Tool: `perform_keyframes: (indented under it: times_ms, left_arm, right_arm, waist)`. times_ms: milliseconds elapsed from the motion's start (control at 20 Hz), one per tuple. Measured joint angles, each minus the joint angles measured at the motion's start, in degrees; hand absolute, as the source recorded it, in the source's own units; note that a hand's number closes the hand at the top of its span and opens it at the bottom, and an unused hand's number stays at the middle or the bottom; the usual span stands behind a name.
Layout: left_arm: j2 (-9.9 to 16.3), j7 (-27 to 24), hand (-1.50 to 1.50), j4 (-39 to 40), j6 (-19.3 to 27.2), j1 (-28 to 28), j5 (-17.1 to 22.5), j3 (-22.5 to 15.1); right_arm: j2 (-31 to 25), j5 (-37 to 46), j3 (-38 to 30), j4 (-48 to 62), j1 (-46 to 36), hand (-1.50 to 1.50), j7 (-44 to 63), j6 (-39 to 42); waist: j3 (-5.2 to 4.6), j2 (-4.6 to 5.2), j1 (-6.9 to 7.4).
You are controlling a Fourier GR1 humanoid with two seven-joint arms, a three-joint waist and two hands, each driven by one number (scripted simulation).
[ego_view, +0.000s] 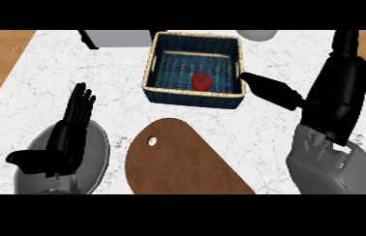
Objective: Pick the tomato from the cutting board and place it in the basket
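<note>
A red tomato (202, 81) lies inside the blue woven basket (158, 61) with a tan rim, at the back middle of the counter. The brown wooden cutting board (182, 162) with a small hole lies bare in front of the basket. My right hand (336, 92) stands just right of the basket, its thumb pointing at the basket's right rim and its fingers straight; it holds nothing. At the lower left my left hand (68, 133) rests open with fingers up.
The white marbled counter (85, 70) meets a wooden strip (13, 46) at the far left. A grey object (118, 37) sits behind the basket at the left, and a pale rounded object (257, 34) shows at the back right.
</note>
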Motion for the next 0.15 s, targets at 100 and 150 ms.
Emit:
perform_keyframes:
  times_ms: [100, 150]
  left_arm:
    - [0.54, -0.38, 0.00, 1.08, -0.57, -0.74, 0.35, 0.81]
    - [0.92, -0.24, 0.00, 1.07, -1.02, -0.81, 0.78, 1.26]
  right_arm:
    - [-0.68, -2.79, -0.89, -4.51, 1.97, -1.50, -0.77, 1.09]
    - [-1.01, -4.01, -1.06, -6.91, 3.68, -1.50, -1.22, 1.66]
  waist:
    - [0.02, 0.03, 0.03]
    - [0.00, 0.03, 0.08]
